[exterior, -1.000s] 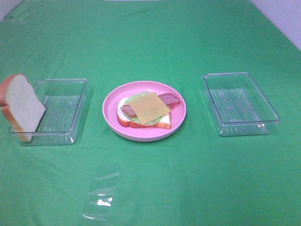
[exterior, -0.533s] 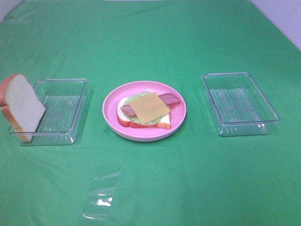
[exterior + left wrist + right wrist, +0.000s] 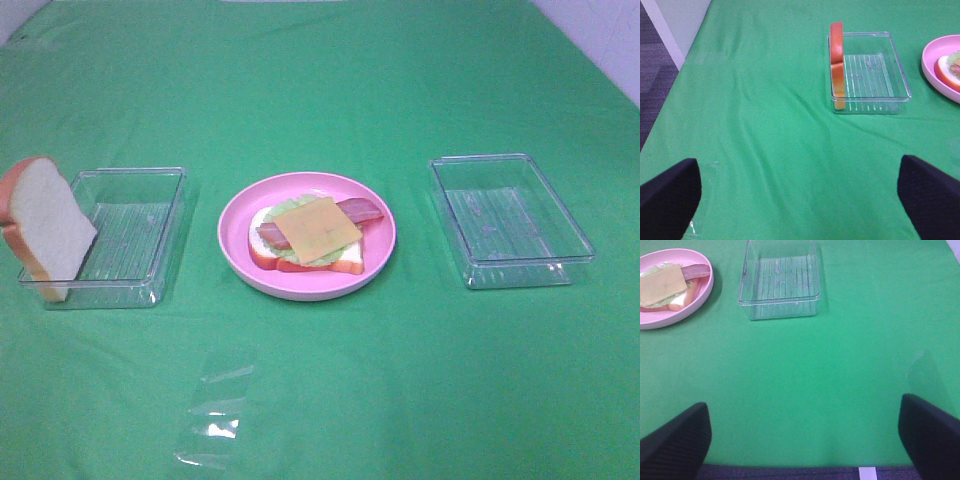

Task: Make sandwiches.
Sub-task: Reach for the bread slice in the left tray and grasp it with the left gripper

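Note:
An open-faced sandwich (image 3: 312, 232) lies on the round pink plate (image 3: 234, 218) in the middle of the green cloth: a bread slice, lettuce, a bacon strip (image 3: 362, 210) and a yellow cheese square (image 3: 316, 226) on top. A second bread slice (image 3: 45, 225) stands on edge, leaning at the outer end of the left clear tray (image 3: 166, 235). In the left wrist view my left gripper (image 3: 800, 200) is open and empty, hovering well short of that slice (image 3: 837, 65). My right gripper (image 3: 802, 440) is open and empty too, back from the plate (image 3: 705, 287). Neither gripper shows in the high view.
An empty clear tray (image 3: 510, 215) sits right of the plate and shows in the right wrist view (image 3: 780, 282). A flat clear plastic film (image 3: 215, 410) lies on the cloth near the front edge. The table's left edge and floor (image 3: 660, 60) show in the left wrist view.

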Controlling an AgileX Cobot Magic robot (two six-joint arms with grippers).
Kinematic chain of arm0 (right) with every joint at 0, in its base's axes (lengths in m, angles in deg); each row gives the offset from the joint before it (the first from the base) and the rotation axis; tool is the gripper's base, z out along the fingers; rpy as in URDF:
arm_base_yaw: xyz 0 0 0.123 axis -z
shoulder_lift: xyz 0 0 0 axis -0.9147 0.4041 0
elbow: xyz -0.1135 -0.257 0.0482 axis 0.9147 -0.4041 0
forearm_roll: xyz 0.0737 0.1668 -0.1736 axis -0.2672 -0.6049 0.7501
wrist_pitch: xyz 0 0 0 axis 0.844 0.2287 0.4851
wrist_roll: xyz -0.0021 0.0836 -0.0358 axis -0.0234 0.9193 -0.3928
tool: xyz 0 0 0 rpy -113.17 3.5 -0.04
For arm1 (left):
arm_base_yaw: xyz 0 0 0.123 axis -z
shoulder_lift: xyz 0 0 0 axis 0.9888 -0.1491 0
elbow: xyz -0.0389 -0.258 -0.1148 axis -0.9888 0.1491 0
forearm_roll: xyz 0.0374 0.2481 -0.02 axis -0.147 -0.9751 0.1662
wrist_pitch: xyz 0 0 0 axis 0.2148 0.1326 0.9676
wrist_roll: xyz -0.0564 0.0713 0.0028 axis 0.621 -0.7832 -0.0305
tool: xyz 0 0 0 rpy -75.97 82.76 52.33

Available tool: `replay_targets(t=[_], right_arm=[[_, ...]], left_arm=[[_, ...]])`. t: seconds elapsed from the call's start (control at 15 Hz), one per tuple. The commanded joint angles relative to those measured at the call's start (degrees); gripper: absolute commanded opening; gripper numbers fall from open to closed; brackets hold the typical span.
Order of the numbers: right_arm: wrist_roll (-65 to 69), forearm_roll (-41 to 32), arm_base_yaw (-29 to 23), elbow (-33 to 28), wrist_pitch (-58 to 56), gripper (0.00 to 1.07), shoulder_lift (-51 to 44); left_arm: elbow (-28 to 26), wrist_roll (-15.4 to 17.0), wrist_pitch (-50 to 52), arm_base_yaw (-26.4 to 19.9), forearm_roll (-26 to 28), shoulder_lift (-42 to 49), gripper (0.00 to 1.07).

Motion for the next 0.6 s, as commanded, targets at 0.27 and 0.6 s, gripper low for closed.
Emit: replay_targets(t=[0.27,0.6], right_arm=[[-0.7,-0.3,0.1,-0.2,0.2,0.98,-1.6],[-0.7,-0.3,0.1,-0.2,0.2,0.98,-1.6]], left_arm=[[0.2,0.0,0.4,0.3,0.0,0.3,1.0],[-0.2,0.0,0.8,0.3,0.0,-1.9,1.0]])
